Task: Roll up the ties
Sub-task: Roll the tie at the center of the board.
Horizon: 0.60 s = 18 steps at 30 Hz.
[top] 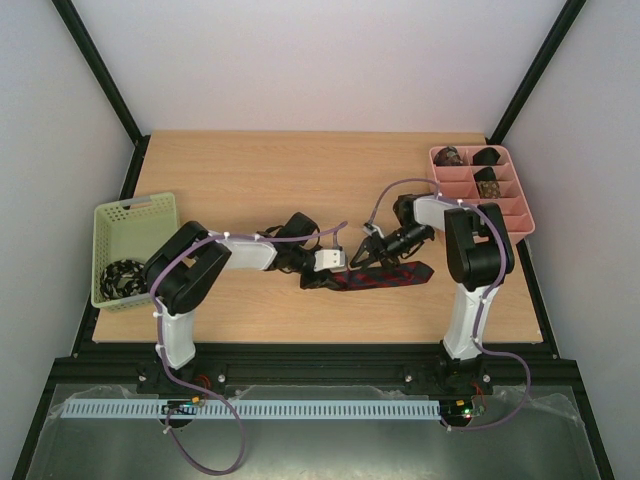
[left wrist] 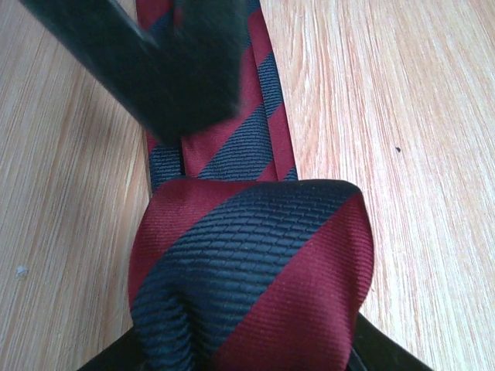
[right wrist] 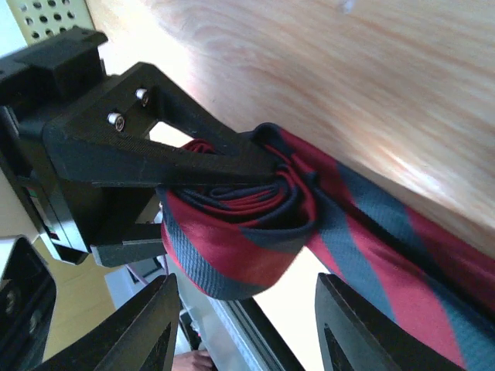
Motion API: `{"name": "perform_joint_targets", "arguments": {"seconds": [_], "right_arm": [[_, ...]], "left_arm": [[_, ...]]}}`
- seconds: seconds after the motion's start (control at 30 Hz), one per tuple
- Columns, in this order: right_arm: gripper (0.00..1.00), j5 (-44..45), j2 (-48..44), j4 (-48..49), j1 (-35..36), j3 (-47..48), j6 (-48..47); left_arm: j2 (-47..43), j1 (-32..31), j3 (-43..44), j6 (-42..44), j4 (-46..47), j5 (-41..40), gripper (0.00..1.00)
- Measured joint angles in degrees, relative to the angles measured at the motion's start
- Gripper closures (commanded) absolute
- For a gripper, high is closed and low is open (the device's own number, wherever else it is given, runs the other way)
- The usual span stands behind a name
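Your left gripper is clamped on the started coil of the red-and-navy tie, near the table's centre, with the unrolled tail running toward 3 o'clock. Your right gripper hovers beside the coil, fingers apart. Rolling appears half done; the next turn needs the tail kept taut. On the wood-grain table, green basket at 9 o'clock, pink tray at 2 o'clock; white walls.

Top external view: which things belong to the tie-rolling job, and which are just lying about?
Job: red-navy striped tie; black-white tie; rolled ties; pale green basket holding the black-white tie; pink divided tray holding the rolled ties.
Lying about: nothing.
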Motion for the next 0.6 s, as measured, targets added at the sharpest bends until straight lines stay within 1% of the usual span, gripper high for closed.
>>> {"name": "perform_joint_targets", "arguments": {"seconds": [0.1, 0.13, 0.27, 0.4, 0.43, 0.47, 0.6], "right_arm": [[0.54, -0.1, 0.0, 0.1, 2.3, 0.0, 0.3], [0.57, 0.0, 0.0, 0.1, 3.3, 0.2, 0.6], [0.73, 0.6, 1.6, 0.5, 5.4, 1.9, 1.7], [0.93, 0.5, 3.3, 0.4, 5.6, 3.0, 2.5], [0.97, 0.5, 3.3, 0.2, 5.6, 3.0, 2.5], [0.98, 0.4, 3.3, 0.1, 5.6, 3.0, 2.4], [0.99, 0.5, 3.2, 0.3, 5.2, 2.7, 1.6]], "left_arm": [[0.0, -0.2, 0.0, -0.9, 0.3, -0.4, 0.82], [0.0, -0.3, 0.0, -1.1, 0.4, -0.5, 0.82], [0.0, -0.5, 0.0, -1.4, 0.6, -0.9, 0.82], [0.0, -0.6, 0.0, -1.9, 0.6, -1.4, 0.80], [0.0, -0.6, 0.0, -2.1, 0.6, -1.5, 0.78], [0.0, -0.6, 0.0, -2.3, 0.6, -1.6, 0.73], [0.1, -0.7, 0.4, -3.2, 0.1, -1.7, 0.52]]}}
